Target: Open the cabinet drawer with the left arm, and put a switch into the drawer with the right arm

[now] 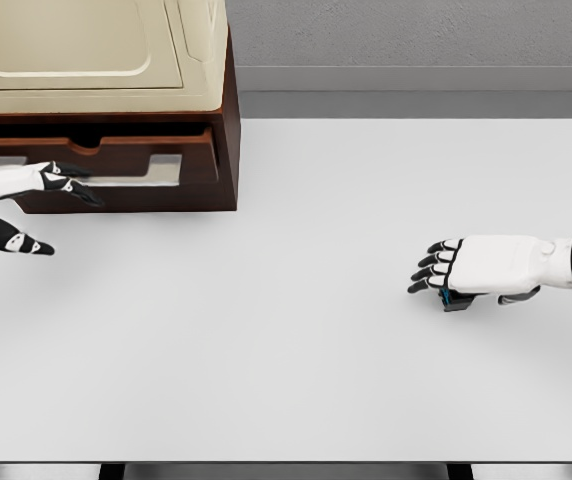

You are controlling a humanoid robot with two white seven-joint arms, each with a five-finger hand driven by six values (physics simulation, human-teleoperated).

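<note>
Right hand (pixel 466 272) is curled over the small dark switch (pixel 454 298) on the tabletop (pixel 296 380) | left hand (pixel 26 205) is spread open by the drawer (pixel 136 158)

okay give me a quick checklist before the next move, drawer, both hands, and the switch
1. Drawer open enough to take something: cannot tell; it sits only slightly out of the cabinet.
2. Left hand at the drawer front: ok, fingers reach its handle cutout.
3. Right hand over the switch: ok, a small dark object shows under the palm.
4. Switch firmly grasped: cannot tell, the hand hides most of it.
5. Path across the table from right hand to drawer: ok, nothing lies between.
</note>
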